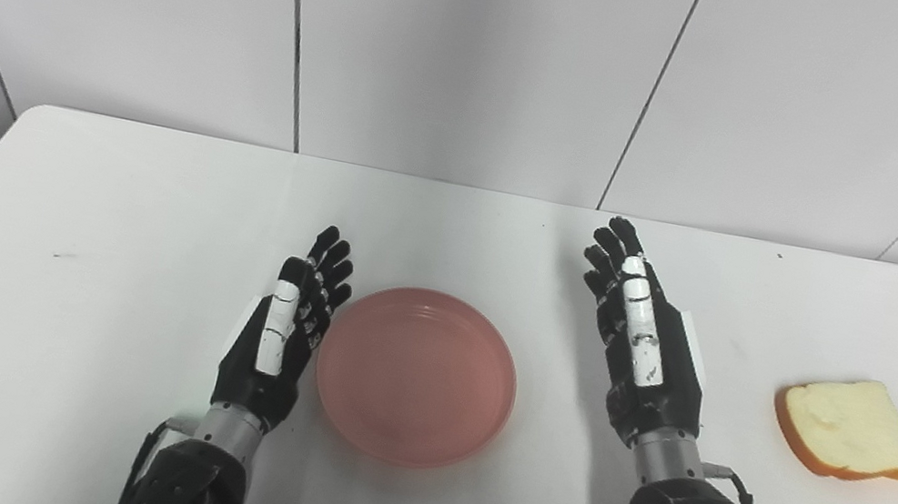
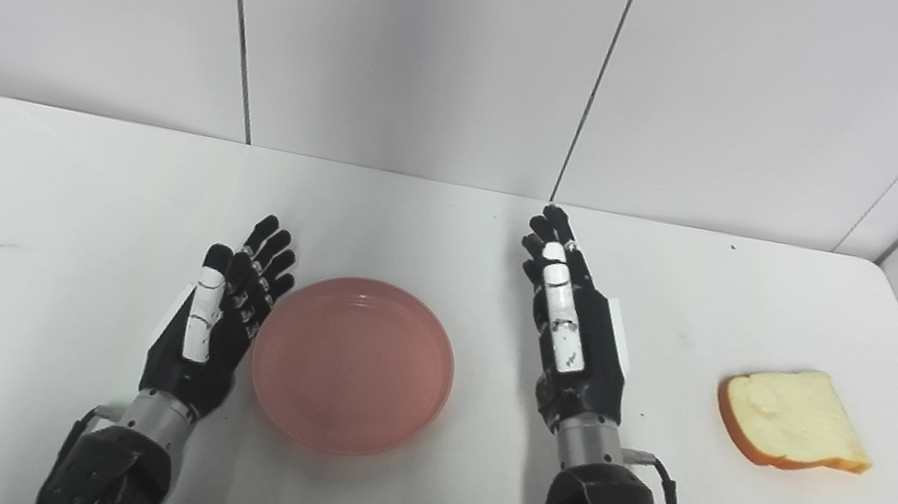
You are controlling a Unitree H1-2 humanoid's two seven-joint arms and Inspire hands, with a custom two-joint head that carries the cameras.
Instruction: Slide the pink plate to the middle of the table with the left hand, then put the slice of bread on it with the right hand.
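Sitting near the middle of the white tabletop [image 1: 93,226], the pink plate [image 1: 416,376] is lying flat between both hands. The left hand [image 1: 285,334] is standing just beside its left rim, fingers [image 1: 331,264] extended and holding nothing. The right hand [image 1: 644,342] is hovering, fingers likewise straight and empty. The slice of bread [image 1: 852,430] is lying well apart to the right.
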